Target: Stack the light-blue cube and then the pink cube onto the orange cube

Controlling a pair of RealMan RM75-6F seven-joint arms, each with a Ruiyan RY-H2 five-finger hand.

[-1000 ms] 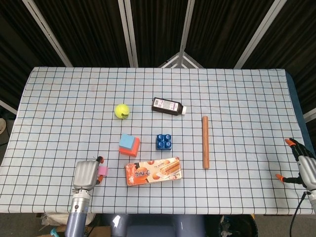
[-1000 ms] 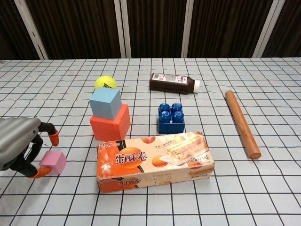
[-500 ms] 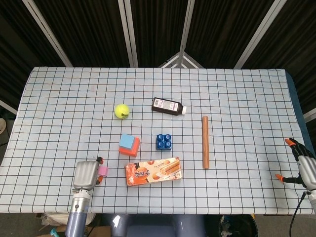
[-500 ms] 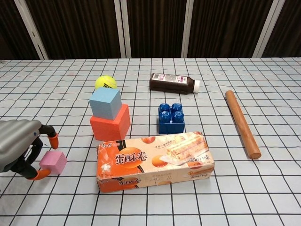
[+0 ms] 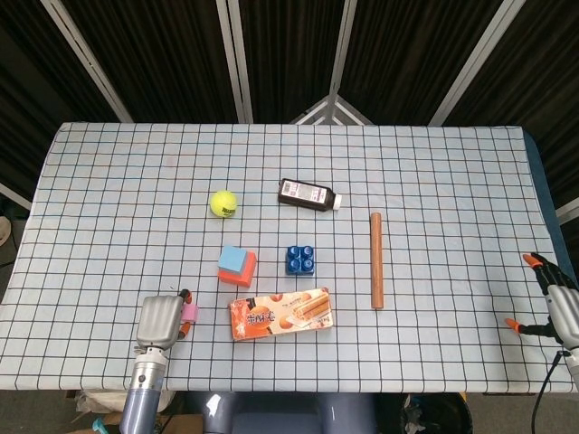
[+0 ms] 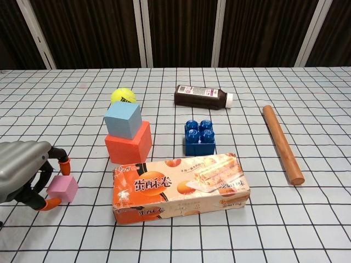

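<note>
Glossy cardboard biscuit box (image 6: 180,187), wooden rod (image 6: 281,143)

L robot hand (image 5: 160,318) at pink cube (image 5: 190,312)

It looks like a robot test lab: a desk (image 5: 434,163) under a grid-printed cloth, black curtains (image 6: 263,33) hung on pale metal frame bars (image 5: 233,59) behind it, and odd props laid out like a tennis ball (image 5: 223,203) and a snack box (image 6: 181,187).

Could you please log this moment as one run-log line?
stage: pink pickup | light-blue cube: on orange cube | left hand: fingers around pink cube, on table | right hand: idle, open
</note>
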